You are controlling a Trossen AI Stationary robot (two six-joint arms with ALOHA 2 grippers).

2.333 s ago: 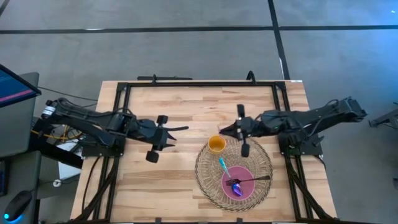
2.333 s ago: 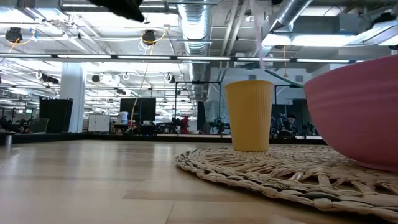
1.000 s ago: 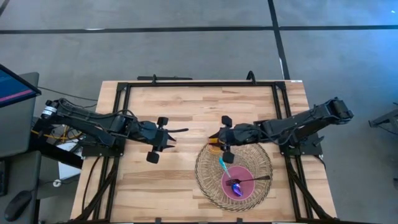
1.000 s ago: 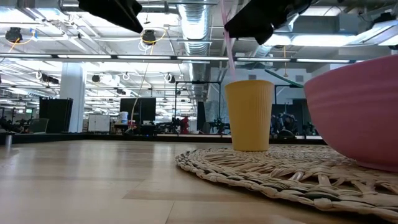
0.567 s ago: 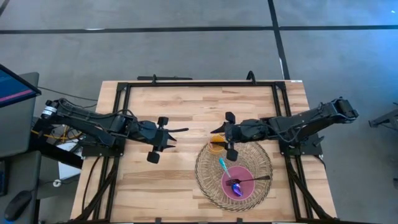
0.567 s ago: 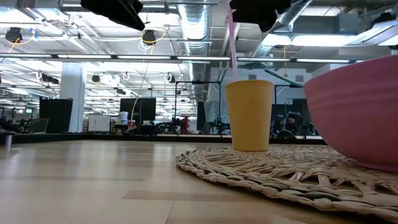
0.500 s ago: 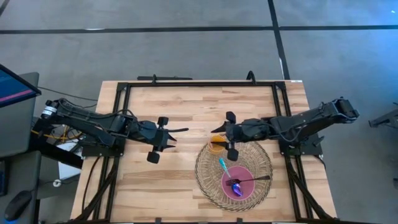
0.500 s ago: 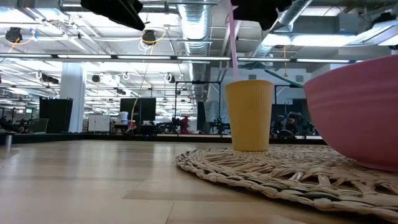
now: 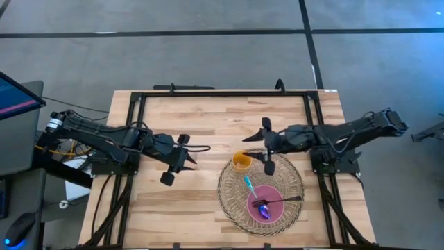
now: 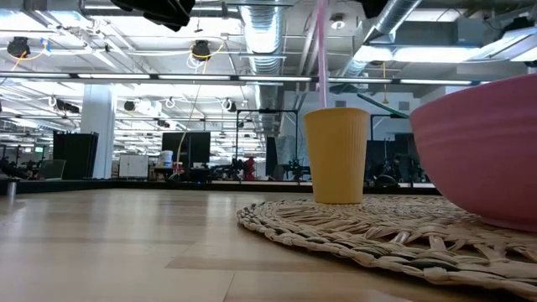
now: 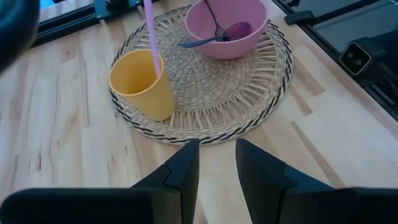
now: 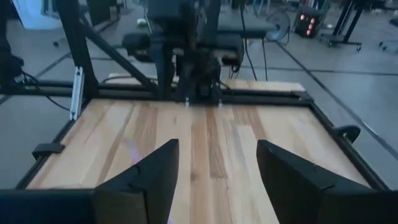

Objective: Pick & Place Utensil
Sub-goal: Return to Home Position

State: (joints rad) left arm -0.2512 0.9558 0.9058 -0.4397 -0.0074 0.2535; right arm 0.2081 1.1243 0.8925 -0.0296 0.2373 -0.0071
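Though the low view cuts off the round pink bowl (image 10: 478, 151), hiding its contents, from above a blue spoon (image 9: 263, 210) and a dark-handled utensil (image 9: 288, 199) lie inside. A pink straw (image 10: 321, 50) stands in the yellow cup (image 9: 241, 162) on the round woven mat (image 9: 227, 191). The right claw (image 9: 267, 146), fingers apart, hovers near the cup; the left claw (image 9: 175, 160), likewise spread, hangs over the wooden surface (image 9: 208, 118).

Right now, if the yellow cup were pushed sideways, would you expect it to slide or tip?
Likely tip: the yellow cup is tall, narrower at its base, and the ridged woven mat would probably catch it. It seems light, holding only the pink straw, which stands loose and may swing or fall out.
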